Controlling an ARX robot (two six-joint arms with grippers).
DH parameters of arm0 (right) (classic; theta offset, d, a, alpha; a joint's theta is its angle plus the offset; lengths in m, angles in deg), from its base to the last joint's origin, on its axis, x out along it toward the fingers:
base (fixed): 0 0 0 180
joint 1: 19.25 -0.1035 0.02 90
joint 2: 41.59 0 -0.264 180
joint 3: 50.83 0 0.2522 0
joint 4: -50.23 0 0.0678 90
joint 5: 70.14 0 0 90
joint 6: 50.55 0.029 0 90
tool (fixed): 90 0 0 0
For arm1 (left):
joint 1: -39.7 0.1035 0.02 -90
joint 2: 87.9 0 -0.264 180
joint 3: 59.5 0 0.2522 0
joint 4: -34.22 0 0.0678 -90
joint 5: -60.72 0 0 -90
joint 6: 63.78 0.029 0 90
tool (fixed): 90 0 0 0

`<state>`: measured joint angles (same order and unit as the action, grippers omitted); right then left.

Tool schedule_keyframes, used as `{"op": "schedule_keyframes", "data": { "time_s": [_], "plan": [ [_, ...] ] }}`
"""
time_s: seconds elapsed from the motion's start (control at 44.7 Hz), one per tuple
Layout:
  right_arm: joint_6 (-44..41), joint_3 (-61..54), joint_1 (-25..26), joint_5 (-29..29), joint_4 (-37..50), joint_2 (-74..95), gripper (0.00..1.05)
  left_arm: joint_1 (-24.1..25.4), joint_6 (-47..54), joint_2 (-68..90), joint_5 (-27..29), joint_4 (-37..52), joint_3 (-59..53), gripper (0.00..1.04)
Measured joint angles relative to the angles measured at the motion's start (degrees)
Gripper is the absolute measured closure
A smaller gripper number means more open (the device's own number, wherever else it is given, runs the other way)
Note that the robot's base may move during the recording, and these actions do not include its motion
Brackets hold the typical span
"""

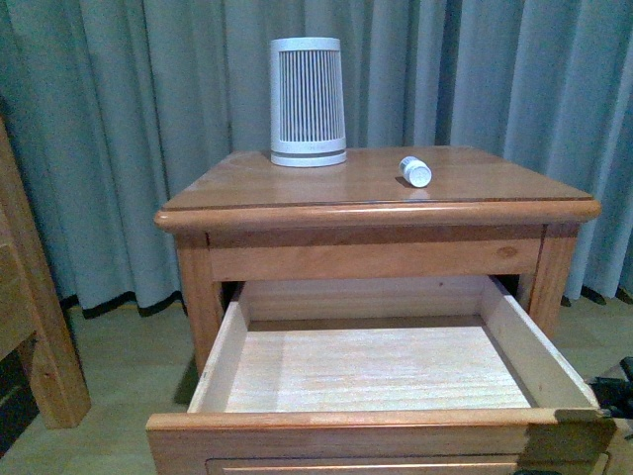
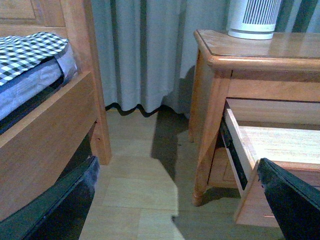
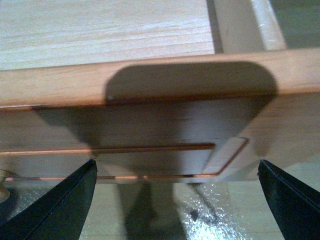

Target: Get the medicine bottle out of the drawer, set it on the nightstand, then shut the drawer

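The medicine bottle (image 1: 415, 171) lies on its side on the nightstand (image 1: 247, 178) top, right of one ribbed device (image 1: 308, 101), so only closing the one open, empty drawer (image 1: 237, 341) remains. The left gripper (image 2: 175, 205) idles with jaws apart, while the right gripper (image 3: 175, 200), jaws spread, faces the drawer front and, I judge, must push it inward.

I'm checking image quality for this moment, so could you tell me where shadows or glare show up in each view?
Front view: soft even light, faint sheen on the nightstand beside the medicine bottle. Left wrist view: a dark shadow on the floor beside the cabinet. Right wrist view: the gripper's broad shadow covers the drawer front; glare on the floor below.
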<state>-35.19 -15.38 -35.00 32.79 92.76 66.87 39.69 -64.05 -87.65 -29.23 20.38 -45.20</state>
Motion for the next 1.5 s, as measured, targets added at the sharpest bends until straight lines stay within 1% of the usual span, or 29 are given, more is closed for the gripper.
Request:
{"op": "schedule_keyframes", "data": {
  "time_s": [0.268, 0.47, 0.649, 0.895, 1.185, 1.32, 1.499],
  "plan": [
    [0.9, 7.52, -0.22, -0.37, -2.47, 5.42, 0.07, 0.0, 0.0, 0.0, -0.02, 0.0, 0.0, 0.07],
    [0.85, 13.11, 0.04, 1.2, -3.8, 7.58, 0.07, 0.0, 0.0, 0.0, -0.02, 0.0, 0.0, 0.07],
    [-1.42, 18.16, 2.01, 1.27, -5.62, 8.39, 0.07, 0.0, 0.0, 0.0, -0.02, 0.0, 0.0, 0.07],
    [-6.36, 30.86, 5.97, 1.84, -7.91, 12.9, 0.07, 0.0, 0.0, 0.0, 0.0, 0.0, 0.0, 0.07],
    [-11.3, 43.52, 7.89, 1.62, -10.29, 16.98, 0.07, 0.0, 0.0, 0.02, -0.02, 0.0, 0.0, 0.07],
    [-12.5, 44.76, 8.0, 0.87, -12.13, 17.29, 0.07, 0.0, 0.0, 0.02, -0.02, 0.0, 0.0, 0.07],
    [-12.11, 44.26, 8.02, 1.07, -12.44, 16.87, 0.07, 0.0, 0.0, 0.02, -0.02, 0.0, 0.0, 0.07]
  ]
}}
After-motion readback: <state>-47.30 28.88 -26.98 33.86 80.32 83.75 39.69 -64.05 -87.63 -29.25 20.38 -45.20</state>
